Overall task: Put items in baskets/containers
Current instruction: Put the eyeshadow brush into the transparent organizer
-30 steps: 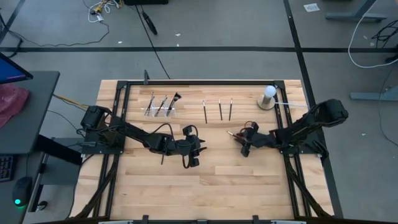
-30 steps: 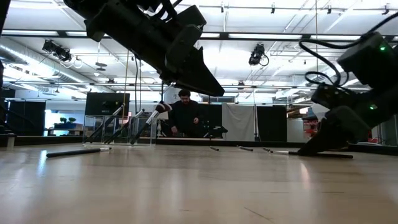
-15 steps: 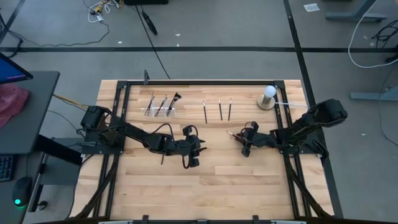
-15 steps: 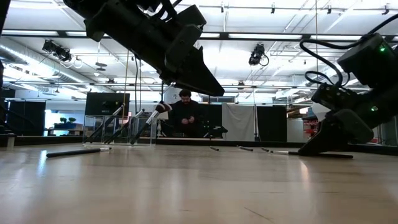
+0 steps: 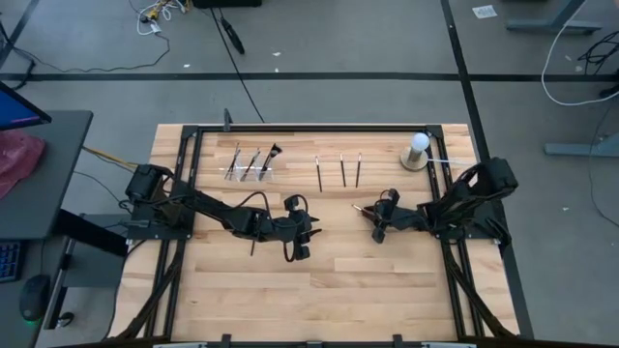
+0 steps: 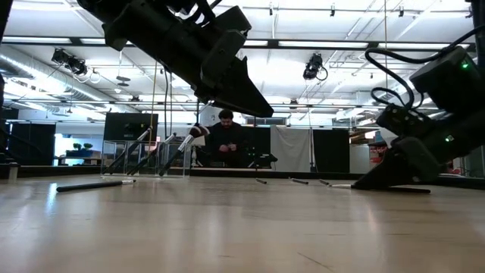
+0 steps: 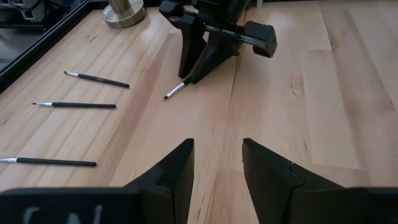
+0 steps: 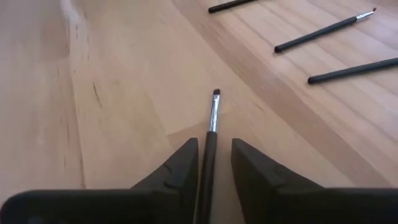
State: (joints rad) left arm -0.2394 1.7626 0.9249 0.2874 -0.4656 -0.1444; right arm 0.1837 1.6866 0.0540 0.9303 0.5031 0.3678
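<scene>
Right end effector (image 8: 216, 146): down at the desk (image 5: 387, 300) surface, at about 3 o'clock from desk centre, narrow but apparently not clamped. Straddling the dark handle of a thin makeup brush (image 8: 213, 115), with a sliver of wood showing between the handle and one of the fingers (image 8: 249, 168). Brush flat on the wood, bristle tip poking out ahead of the fingertips.

Step in hand, by the look of it: the pick-up of this one brush, closing not finished.

Next move likely calls for: pinching fully on the handle, lifting clear, then carrying toward 10 o'clock to the clear plastic holder (image 5: 250, 170), which already has a few brushes leaning in it. Needs the brush tipped roughly upright before the drop, and a careful approach, since the holder barely shows against the wood.

Farther out: three loose brushes (image 5: 340, 169) in a row at 12 o'clock, waiting.

Left end effector (image 7: 217, 155): raised above desk centre, fingers apart, empty.
</scene>
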